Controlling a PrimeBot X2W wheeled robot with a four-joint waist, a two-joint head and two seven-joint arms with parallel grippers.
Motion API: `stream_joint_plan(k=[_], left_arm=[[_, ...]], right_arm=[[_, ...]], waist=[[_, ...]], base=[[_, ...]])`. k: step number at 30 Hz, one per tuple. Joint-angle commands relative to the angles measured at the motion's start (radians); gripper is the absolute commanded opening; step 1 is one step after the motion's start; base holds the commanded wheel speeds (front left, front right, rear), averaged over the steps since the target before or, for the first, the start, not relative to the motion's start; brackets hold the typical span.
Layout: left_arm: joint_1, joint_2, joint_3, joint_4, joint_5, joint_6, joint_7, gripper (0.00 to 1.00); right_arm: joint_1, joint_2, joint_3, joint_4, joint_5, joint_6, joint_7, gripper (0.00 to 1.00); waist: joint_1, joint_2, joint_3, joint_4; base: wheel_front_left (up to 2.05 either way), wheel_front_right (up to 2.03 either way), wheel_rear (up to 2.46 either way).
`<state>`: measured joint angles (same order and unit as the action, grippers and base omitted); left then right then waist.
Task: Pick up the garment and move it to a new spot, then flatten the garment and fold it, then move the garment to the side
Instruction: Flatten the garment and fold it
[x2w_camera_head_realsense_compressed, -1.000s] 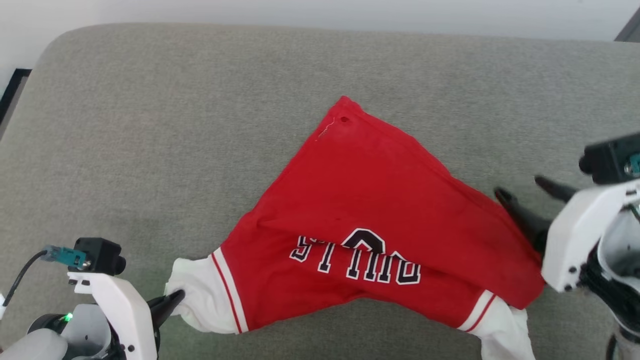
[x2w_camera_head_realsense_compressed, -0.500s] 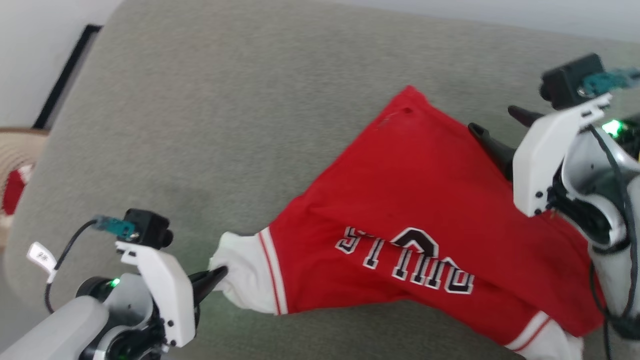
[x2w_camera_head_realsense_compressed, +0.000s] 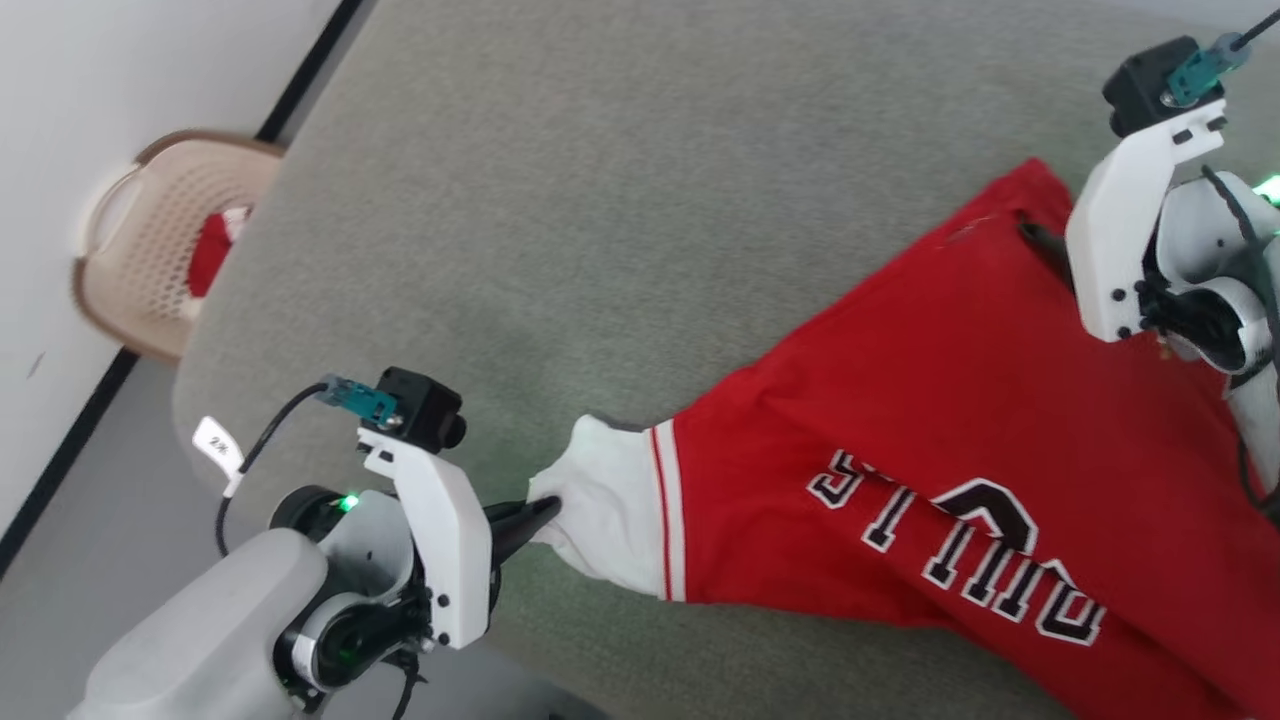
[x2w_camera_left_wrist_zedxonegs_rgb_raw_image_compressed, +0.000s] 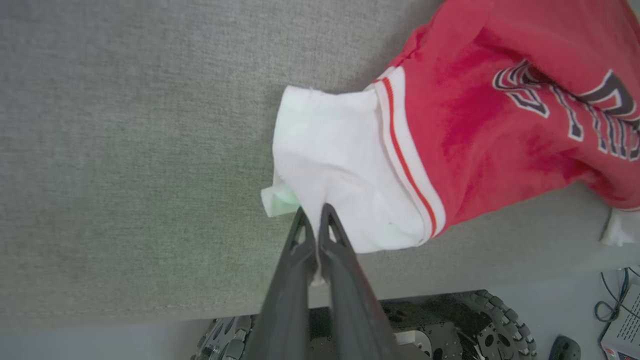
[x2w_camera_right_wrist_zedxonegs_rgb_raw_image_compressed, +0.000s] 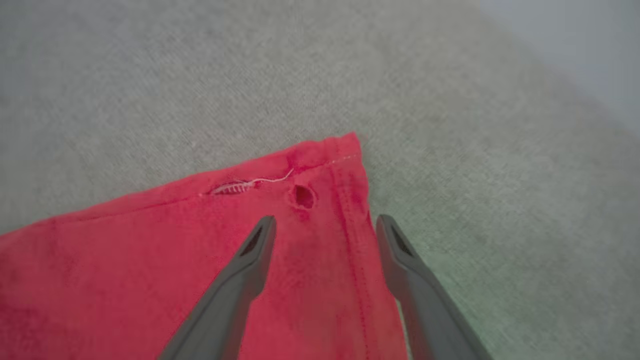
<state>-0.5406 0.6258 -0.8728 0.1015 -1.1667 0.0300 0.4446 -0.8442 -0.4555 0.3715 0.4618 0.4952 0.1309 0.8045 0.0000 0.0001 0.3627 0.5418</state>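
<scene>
The garment (x2w_camera_head_realsense_compressed: 950, 400), a red jersey with black white-outlined lettering, lies across the grey cushion, reaching to the right edge of the head view. My left gripper (x2w_camera_head_realsense_compressed: 545, 512) is shut on the edge of its white sleeve (x2w_camera_head_realsense_compressed: 605, 515); the left wrist view shows the fingers pinched on that sleeve (x2w_camera_left_wrist_zedxonegs_rgb_raw_image_compressed: 345, 165) at its cuff. My right gripper (x2w_camera_right_wrist_zedxonegs_rgb_raw_image_compressed: 325, 222) stands open just above the garment's far red corner (x2w_camera_right_wrist_zedxonegs_rgb_raw_image_compressed: 320, 165), one finger over the cloth and one near the hem. In the head view that gripper (x2w_camera_head_realsense_compressed: 1040, 240) is mostly hidden behind its white wrist.
The grey cushion (x2w_camera_head_realsense_compressed: 600, 200) has free room left of and beyond the garment. A beige perforated basket (x2w_camera_head_realsense_compressed: 150, 240) stands on the floor at the left by the wall, holding a small red and white cloth (x2w_camera_head_realsense_compressed: 210, 265). The robot's wheeled base (x2w_camera_left_wrist_zedxonegs_rgb_raw_image_compressed: 450, 325) shows below the cushion's front edge.
The head camera has swung left, so the whole picture shifted right and the basket came into sight. My right gripper has moved along the garment's edge up to its far corner. The left keeps its hold.
</scene>
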Motion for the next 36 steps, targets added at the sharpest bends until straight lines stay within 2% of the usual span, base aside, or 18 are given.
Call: stream_joint_plan(k=[1, 7, 11, 12, 13, 17, 22, 24, 25, 27, 33, 36], left_arm=[[-0.015, -0.009, 0.0, 0.007, 0.008, -0.007, -0.005, 0.0], [-0.029, -0.032, -0.001, 0.041, 0.007, -0.024, -0.017, 0.0], [-0.039, -0.042, 0.0, 0.064, 0.003, -0.033, -0.019, 0.0], [-0.043, -0.043, 0.001, 0.071, 0.002, -0.037, -0.018, 0.0], [-0.05, -0.045, 0.001, 0.077, 0.001, -0.039, -0.015, 0.0], [-0.078, -0.044, 0.011, 0.104, -0.001, -0.05, -0.008, 0.0], [-0.118, -0.015, 0.038, 0.126, -0.001, -0.051, -0.001, 0.0], [-0.141, 0.008, 0.053, 0.13, 0.004, -0.045, 0.004, 0.0], [-0.17, 0.037, 0.07, 0.125, 0.011, -0.037, 0.013, 0.0], [-0.183, 0.051, 0.077, 0.124, 0.012, -0.034, 0.022, 0.0], [-0.281, 0.145, 0.116, 0.113, 0.043, -0.009, 0.068, 0.0], [-0.331, 0.182, 0.132, 0.116, 0.063, -0.011, 0.085, 0.0]], right_arm=[[-0.014, 0.005, 0.008, 0.036, 0.016, 0.0, 0.006, 1.0], [-0.007, 0.027, 0.132, 0.256, 0.066, 0.0, 0.138, 1.0], [0.001, 0.023, 0.21, 0.323, 0.101, 0.0, 0.206, 1.0], [-0.002, 0.019, 0.223, 0.327, 0.113, 0.0, 0.205, 0.43], [-0.012, 0.014, 0.22, 0.332, 0.125, 0.0, 0.19, 0.0], [-0.076, -0.002, 0.223, 0.317, 0.156, 0.0, 0.135, 0.0], [-0.148, -0.011, 0.221, 0.266, 0.181, 0.0, 0.063, 0.0], [-0.178, -0.021, 0.225, 0.234, 0.192, -0.001, 0.028, 0.0], [-0.194, -0.032, 0.23, 0.201, 0.203, 0.0, 0.001, 0.0], [-0.201, -0.036, 0.23, 0.188, 0.209, 0.0, -0.013, 0.0], [-0.198, -0.071, 0.221, 0.087, 0.234, 0.0, -0.082, 0.0], [-0.184, -0.081, 0.199, 0.035, 0.227, 0.0, -0.107, 0.0]], waist=[[0.0, -0.0001, 0.027, 0.027], [0.0, -0.0001, 0.051, 0.033], [0.0, -0.0001, 0.053, 0.033], [0.0, -0.0001, 0.051, 0.032], [0.0, -0.0001, 0.049, 0.031], [0.0, -0.0001, 0.038, 0.024], [0.0, -0.0001, 0.02, -0.011], [0.0, -0.0001, 0.006, -0.034], [0.0, -0.0001, -0.01, -0.061], [0.0, -0.0001, -0.019, -0.076], [0.0, -0.0001, -0.08, -0.169], [0.0, -0.0001, -0.112, -0.217]], base=[[0.0, 0.0, 0.0], [0.0, 0.0, 0.0], [0.0, 0.0, 0.0], [0.0, 0.0, 0.0], [0.0, 0.0, 0.0], [0.0, 0.0, 0.0], [0.0, 0.0, 0.0], [0.0, 0.0, 0.0], [0.0, 0.0, 0.0], [0.0, 0.0, 0.0], [0.0, 0.0, 0.0], [0.0, 0.0, 0.0]])
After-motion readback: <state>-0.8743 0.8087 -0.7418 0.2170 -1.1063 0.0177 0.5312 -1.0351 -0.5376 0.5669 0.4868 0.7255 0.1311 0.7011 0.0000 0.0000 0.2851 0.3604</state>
